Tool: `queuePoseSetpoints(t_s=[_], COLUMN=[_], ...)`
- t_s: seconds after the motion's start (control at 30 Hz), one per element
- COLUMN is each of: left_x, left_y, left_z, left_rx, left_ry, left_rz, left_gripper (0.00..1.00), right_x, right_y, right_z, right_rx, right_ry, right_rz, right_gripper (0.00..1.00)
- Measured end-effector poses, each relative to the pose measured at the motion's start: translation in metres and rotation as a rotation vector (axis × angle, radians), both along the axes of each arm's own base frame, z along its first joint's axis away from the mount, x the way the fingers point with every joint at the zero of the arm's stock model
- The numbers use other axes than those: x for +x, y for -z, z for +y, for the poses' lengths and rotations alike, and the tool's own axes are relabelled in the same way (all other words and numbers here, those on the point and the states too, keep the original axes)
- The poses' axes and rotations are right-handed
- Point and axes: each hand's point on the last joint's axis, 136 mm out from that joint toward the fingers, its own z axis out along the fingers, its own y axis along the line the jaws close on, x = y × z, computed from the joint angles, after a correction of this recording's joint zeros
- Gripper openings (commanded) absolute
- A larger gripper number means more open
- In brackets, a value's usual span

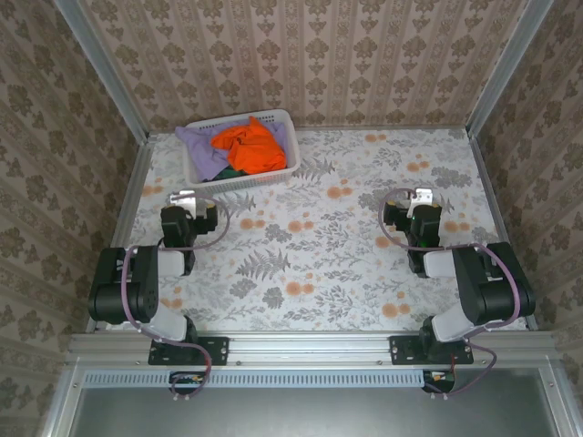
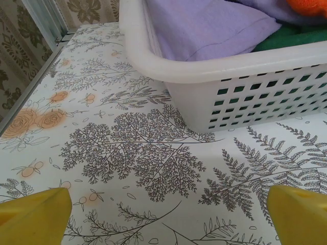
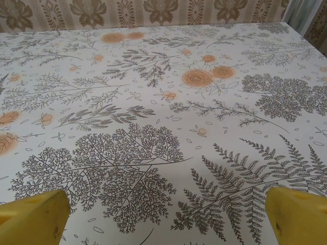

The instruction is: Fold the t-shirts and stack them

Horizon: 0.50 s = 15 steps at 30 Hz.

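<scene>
Looking down from the top external view, the three shirts are lying crumpled together in the white basket (image 1: 193,175) at the far left of the table (image 1: 319,264); the orange t-shirt (image 1: 248,146) is sitting on top, the lavender t-shirt (image 1: 197,143) is spilling toward the left rim, and the dark green t-shirt (image 1: 234,173) is peeking out beneath; nothing is being folded or stacked yet, so the whole task is waiting to be done; the left gripper (image 1: 187,198) is hovering just on the near side of the basket and the right gripper (image 1: 416,197) is hanging well apart over the right half, both spread wide and carrying nothing; the middle of the table is lying bare, offering what I judge to be ample folding room, while metal rails (image 1: 135,187) and papered walls are hemming in three sides; in the left wrist view the yellow fingers (image 2: 36,217) are standing far apart above the cloth-patterned surface, the basket wall (image 2: 255,102) is rising close ahead, and lavender cloth (image 2: 204,25) is filling its near corner; in the right wrist view the jaws are gaping equally wide over open tabletop running to the far wall.
</scene>
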Motion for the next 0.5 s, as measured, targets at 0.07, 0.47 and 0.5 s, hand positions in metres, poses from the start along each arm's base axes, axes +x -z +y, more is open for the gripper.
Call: queuePoseSetpoints(t_s=[0.07, 0.47, 0.5], left_x=[0.0000, 0.0000, 0.0000], left_y=[0.0000, 0.0000, 0.0000], left_z=[-0.0005, -0.0012, -0.0012], left_rx=[0.002, 0.001, 0.001], left_ry=[0.004, 0.008, 0.008], left_rz=[0.000, 0.000, 0.000], left_gripper=[1.00, 1.00, 1.00], right_x=[0.0000, 0.0000, 0.0000], right_y=[0.0000, 0.0000, 0.0000], right_z=[0.0000, 0.0000, 0.0000], right_rx=[-0.001, -0.001, -0.001], right_ry=[0.000, -0.001, -0.001], right_rz=[0.000, 0.000, 0.000], right_gripper=[1.00, 1.00, 1.00])
